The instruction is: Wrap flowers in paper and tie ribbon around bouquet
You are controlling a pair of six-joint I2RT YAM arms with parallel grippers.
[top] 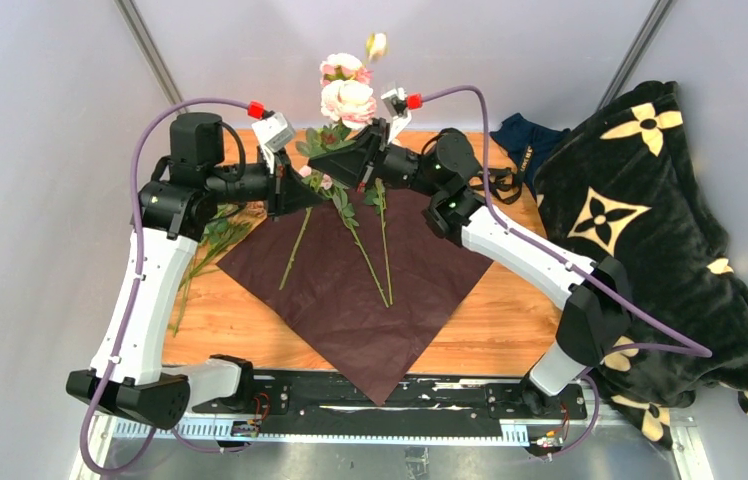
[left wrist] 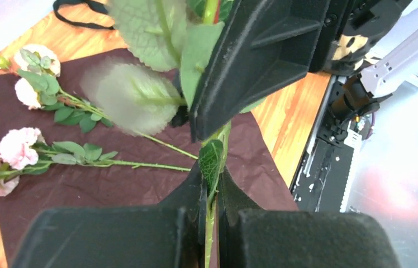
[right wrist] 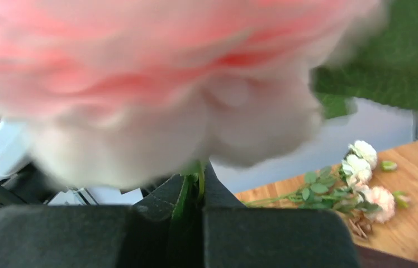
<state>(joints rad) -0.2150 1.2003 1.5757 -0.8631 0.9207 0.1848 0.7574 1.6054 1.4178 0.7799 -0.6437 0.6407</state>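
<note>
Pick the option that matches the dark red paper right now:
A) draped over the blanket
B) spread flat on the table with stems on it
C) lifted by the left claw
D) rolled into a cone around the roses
B: the paper lies spread flat on the table with loose stems across it, while the left claw and right claw grip a raised rose above it.

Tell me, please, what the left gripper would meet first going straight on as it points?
Most likely the right gripper, just ahead along the flower stem both appear to grip; depth is unclear.
</note>
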